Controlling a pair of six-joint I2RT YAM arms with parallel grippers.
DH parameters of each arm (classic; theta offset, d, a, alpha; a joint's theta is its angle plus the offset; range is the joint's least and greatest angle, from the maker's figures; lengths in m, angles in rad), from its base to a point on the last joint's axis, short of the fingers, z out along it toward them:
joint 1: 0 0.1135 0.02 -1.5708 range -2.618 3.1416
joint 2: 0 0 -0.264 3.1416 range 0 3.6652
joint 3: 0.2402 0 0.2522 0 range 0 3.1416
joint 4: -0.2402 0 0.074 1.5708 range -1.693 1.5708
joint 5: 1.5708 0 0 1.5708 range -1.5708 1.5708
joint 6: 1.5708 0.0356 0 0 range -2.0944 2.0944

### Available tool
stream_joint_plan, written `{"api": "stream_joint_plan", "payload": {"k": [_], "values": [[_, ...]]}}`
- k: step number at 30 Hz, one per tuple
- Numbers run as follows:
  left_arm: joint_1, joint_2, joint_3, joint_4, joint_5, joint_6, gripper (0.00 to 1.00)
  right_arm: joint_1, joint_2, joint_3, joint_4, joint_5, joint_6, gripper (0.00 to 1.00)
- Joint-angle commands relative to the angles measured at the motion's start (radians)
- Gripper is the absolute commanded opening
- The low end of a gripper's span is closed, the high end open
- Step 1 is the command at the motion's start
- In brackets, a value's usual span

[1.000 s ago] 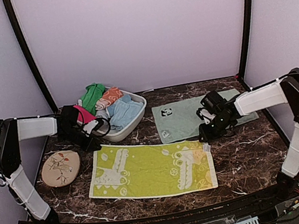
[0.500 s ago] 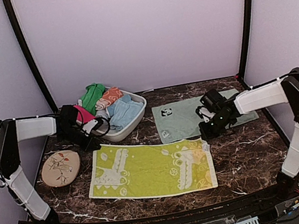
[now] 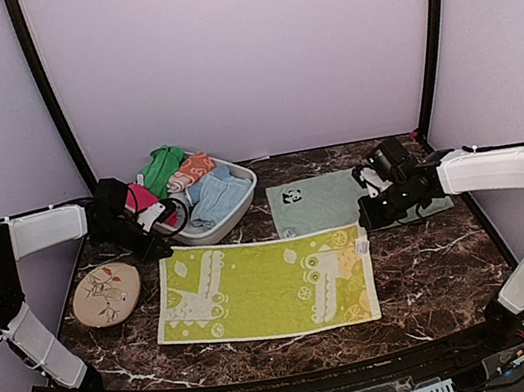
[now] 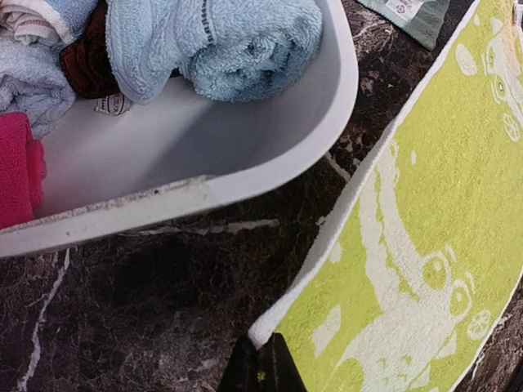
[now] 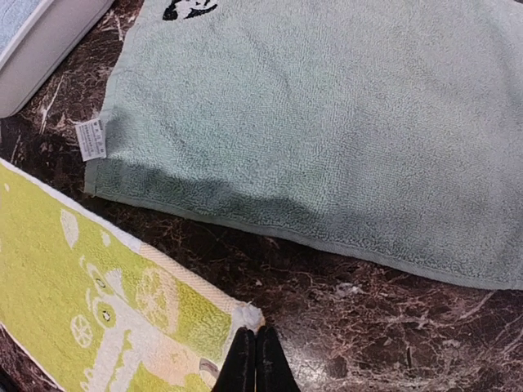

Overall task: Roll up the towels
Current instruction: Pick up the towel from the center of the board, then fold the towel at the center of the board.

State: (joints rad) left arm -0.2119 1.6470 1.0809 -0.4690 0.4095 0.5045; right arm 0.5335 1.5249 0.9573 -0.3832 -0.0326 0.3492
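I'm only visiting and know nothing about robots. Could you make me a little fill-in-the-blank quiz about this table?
1. The left tool and right tool each pinch a far ___ of the yellow-lime towel.
2. The mint towel has a ___ patch.
3. The basin near the left tool is ___ in colour.
Missing words: corner; panda; white.

1. Pale lilac walls [image 3: 238, 58] close in the back and both sides.
2. 2 black posts [image 3: 52, 101] stand in the rear corners.
3. The table [image 3: 437, 267] is dark brown marble with white veins.
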Motion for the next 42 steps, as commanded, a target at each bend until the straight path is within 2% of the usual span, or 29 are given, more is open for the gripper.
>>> {"api": "stream_joint_plan", "payload": {"k": [1,5,13,18,24,33,42], "values": [[0.003,-0.080,-0.055,-0.040,0.041,0.041,0.02,-0.005,-0.081,-0.060,-0.005,-0.021,0.023,0.00],[0.003,-0.137,-0.107,-0.056,0.058,0.070,0.02,0.011,-0.164,-0.130,-0.022,-0.050,0.051,0.00],[0.003,-0.224,-0.194,-0.104,0.081,0.113,0.02,0.124,-0.283,-0.240,-0.084,-0.025,0.139,0.00],[0.002,-0.262,-0.251,-0.109,0.092,0.123,0.03,0.210,-0.333,-0.272,-0.118,0.004,0.207,0.00],[0.003,-0.285,-0.301,-0.111,0.108,0.126,0.03,0.256,-0.379,-0.296,-0.165,0.037,0.260,0.00],[0.002,-0.368,-0.337,-0.109,0.089,0.142,0.03,0.309,-0.367,-0.278,-0.238,0.095,0.327,0.00],[0.002,-0.394,-0.420,-0.124,0.122,0.165,0.05,0.365,-0.372,-0.323,-0.238,0.083,0.376,0.00]]}}
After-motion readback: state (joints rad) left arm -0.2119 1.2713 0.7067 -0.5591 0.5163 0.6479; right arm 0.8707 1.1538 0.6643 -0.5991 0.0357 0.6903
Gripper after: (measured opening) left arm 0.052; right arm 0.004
